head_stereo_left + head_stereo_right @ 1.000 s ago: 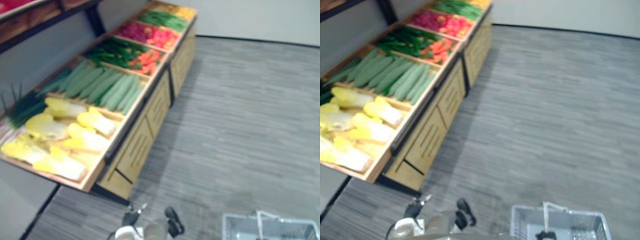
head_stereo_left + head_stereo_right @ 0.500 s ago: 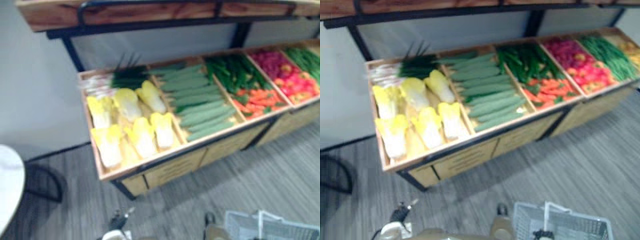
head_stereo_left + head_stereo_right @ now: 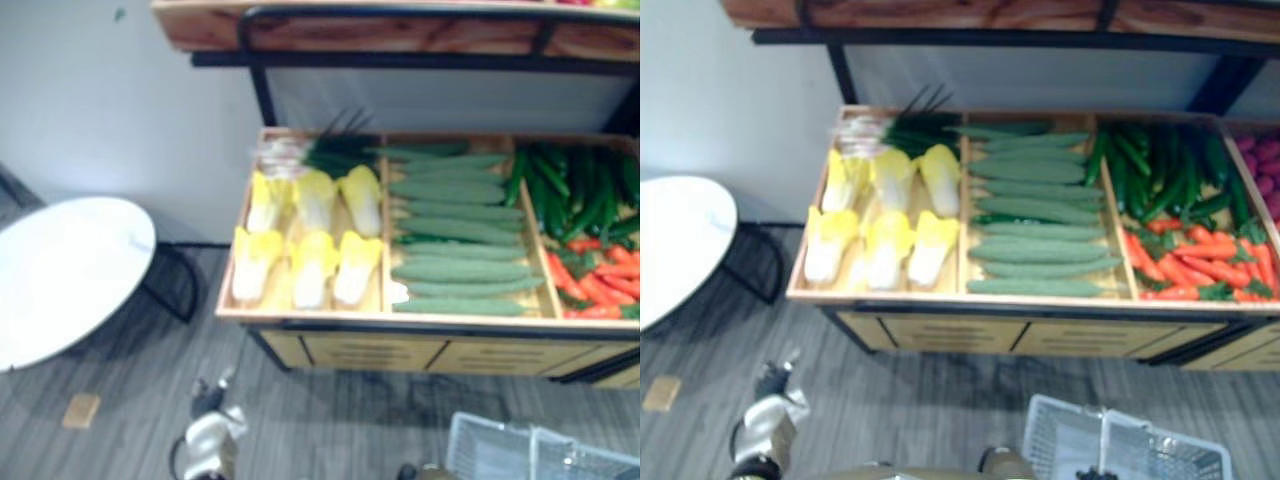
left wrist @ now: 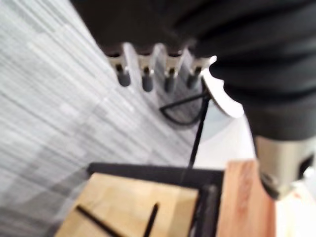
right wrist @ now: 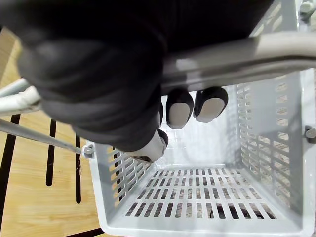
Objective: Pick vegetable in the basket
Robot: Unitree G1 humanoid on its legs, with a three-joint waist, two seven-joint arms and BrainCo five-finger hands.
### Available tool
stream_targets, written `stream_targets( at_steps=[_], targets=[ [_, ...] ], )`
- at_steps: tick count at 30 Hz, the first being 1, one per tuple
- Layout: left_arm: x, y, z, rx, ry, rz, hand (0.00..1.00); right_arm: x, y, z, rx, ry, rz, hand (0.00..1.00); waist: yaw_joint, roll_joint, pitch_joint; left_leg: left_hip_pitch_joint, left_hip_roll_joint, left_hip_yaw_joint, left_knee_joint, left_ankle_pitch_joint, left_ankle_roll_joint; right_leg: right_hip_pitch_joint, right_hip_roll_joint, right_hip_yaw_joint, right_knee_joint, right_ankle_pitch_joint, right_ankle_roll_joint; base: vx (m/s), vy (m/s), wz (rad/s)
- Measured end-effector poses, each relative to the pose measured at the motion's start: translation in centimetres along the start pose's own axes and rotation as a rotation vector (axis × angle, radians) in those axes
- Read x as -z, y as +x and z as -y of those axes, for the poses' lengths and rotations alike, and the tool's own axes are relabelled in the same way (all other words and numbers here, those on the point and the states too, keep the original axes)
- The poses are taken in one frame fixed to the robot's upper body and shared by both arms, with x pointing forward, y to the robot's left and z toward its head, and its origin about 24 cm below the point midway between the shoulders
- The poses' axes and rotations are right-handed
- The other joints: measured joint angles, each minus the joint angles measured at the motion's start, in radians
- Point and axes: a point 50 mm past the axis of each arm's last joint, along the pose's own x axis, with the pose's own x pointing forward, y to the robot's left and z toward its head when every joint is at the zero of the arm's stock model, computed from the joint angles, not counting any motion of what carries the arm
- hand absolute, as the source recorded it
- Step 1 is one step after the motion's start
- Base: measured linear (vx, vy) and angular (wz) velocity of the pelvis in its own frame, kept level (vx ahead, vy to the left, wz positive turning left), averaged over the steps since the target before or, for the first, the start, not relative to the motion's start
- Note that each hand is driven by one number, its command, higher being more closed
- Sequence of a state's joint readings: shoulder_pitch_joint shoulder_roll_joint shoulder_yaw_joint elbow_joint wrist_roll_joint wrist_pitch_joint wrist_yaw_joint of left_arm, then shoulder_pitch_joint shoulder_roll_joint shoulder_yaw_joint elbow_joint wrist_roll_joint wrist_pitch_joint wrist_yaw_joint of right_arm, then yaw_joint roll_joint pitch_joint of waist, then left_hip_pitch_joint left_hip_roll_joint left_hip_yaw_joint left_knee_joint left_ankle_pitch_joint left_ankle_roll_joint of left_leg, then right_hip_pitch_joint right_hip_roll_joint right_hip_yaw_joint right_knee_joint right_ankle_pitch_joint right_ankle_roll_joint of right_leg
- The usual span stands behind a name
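Approach step, nothing picked yet. Right hand (image 5: pixel 182 106) clenched round the handle (image 5: pixel 256 54) of the empty white basket (image 5: pixel 276 148). Left hand (image 4: pixel 147 74) relaxed, empty. Next, I judge: reach for the cabbages.

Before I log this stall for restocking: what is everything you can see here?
Cabbages: six, yellow-white, left compartment of the wooden stand.
Green onions: one bunch, green, behind the cabbages.
Cucumbers: a pile, pale green, middle compartment.
Carrots: a pile, orange, right compartment, before dark green vegetables.
Round table: one, white, left of the stand.
Basket: one, pale grey, held by the right hand.
Left hand: open, holding nothing, over the floor.
Right hand: curled round the basket's handle.
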State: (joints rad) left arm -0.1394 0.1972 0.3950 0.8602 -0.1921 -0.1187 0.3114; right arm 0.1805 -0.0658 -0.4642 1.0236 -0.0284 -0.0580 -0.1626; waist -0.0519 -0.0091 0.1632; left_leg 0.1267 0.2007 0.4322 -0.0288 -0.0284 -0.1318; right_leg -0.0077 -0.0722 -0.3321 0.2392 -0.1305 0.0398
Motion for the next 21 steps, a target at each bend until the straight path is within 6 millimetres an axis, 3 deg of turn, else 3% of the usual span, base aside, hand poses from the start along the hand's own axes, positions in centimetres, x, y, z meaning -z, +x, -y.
stream_targets(
  at_steps=[3,7,9,12,15,17,21],
  targets=[
    [-5.1,0.8,1.0,-0.027,-0.035,0.167,0.00,0.6,-0.2,-0.4,-0.007,0.004,-0.019,1.00,-0.002,-0.016,0.003,-0.001,0.004,-0.003,-0.003,0.016,0.002,-0.059,-0.010,0.113,0.115,-0.004,-0.001,-0.05,0.028,0.17],
    [-11.4,-0.6,1.9,-0.040,-0.149,0.425,0.00,0.8,-0.3,-0.1,0.005,-0.010,-0.020,1.00,0.003,-0.020,-0.005,-0.005,-0.024,0.031,-0.007,0.021,0.009,-0.029,-0.028,0.123,0.002,-0.012,-0.006,-0.06,0.018,-0.27],
    [-13.6,-1.5,1.4,-0.070,-0.207,0.535,0.00,1.2,-0.3,0.6,0.017,-0.022,-0.032,1.00,0.002,0.011,-0.016,-0.001,-0.022,0.069,-0.008,0.023,0.012,0.000,-0.008,0.156,-0.100,0.040,0.018,-0.07,0.024,-0.45],
    [-15.0,-2.3,1.5,-0.071,-0.200,0.612,0.00,2.4,-0.6,1.5,0.037,-0.029,-0.073,1.00,-0.003,0.035,-0.033,0.006,-0.017,0.091,-0.009,0.023,0.012,0.017,0.006,0.177,-0.159,0.082,0.019,-0.04,0.004,-0.28],
    [-15.4,-2.8,2.5,-0.029,-0.163,0.648,0.00,2.8,-0.7,1.8,0.043,-0.030,-0.089,1.00,-0.009,0.041,-0.035,0.006,-0.016,0.103,-0.012,0.028,0.017,0.019,0.011,0.181,-0.183,0.102,0.016,-0.07,-0.021,-0.13],
    [-15.3,-3.1,3.7,0.030,-0.127,0.652,0.00,2.6,-0.6,1.9,0.043,-0.038,-0.079,1.00,-0.030,0.043,-0.034,0.005,-0.019,0.105,-0.022,0.035,0.019,0.025,0.013,0.183,-0.209,0.120,0.017,-0.06,-0.013,-0.04],
    [-15.6,-3.8,6.3,0.109,-0.006,0.694,0.00,1.7,-0.4,1.7,0.031,-0.063,-0.045,1.00,-0.035,0.052,-0.013,0.001,-0.026,0.113,-0.022,0.041,0.026,0.027,0.014,0.196,-0.245,0.150,0.018,-0.05,-0.003,-0.08]
  ],
)
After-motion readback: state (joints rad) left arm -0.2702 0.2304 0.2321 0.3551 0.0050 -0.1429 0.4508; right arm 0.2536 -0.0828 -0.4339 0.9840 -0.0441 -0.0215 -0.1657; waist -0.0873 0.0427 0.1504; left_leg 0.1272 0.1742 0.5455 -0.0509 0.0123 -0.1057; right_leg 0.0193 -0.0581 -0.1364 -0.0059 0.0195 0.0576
